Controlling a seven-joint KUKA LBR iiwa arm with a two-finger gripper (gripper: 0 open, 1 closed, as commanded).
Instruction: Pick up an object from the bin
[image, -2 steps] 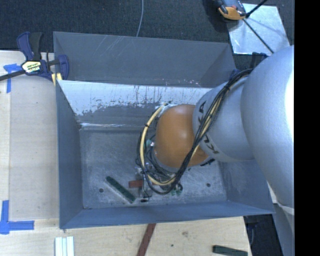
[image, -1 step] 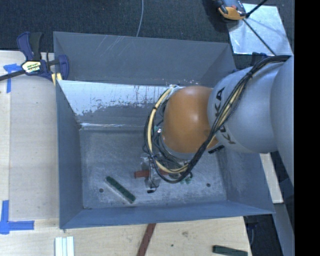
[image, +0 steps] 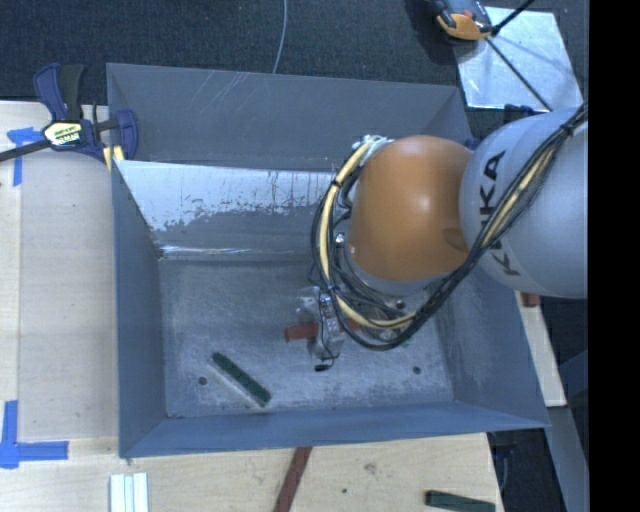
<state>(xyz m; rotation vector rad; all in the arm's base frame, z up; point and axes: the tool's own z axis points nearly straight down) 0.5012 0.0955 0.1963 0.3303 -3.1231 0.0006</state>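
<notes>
Lying toward the front-left corner of the bin (image: 135, 320), a dark green flat strip (image: 240, 379) sits apart. A small reddish-brown piece (image: 297, 335) lies mid-floor, just beside the gripper (image: 322, 350), which points down beneath the orange wrist cover (image: 410, 205); how wide its jaws stand is unclear.

— What lettering can you read from up there?
— You can read black capitals on the grey arm casing (image: 530, 210), at about two o'clock from the middle of the bin (image: 140, 300): "KA", running slantwise.
— Is that the whole word?
— No. You get one more letter lower down, towards three o'clock, seemingly a "K". Cables cross what lies between, so you cannot read it.
</notes>
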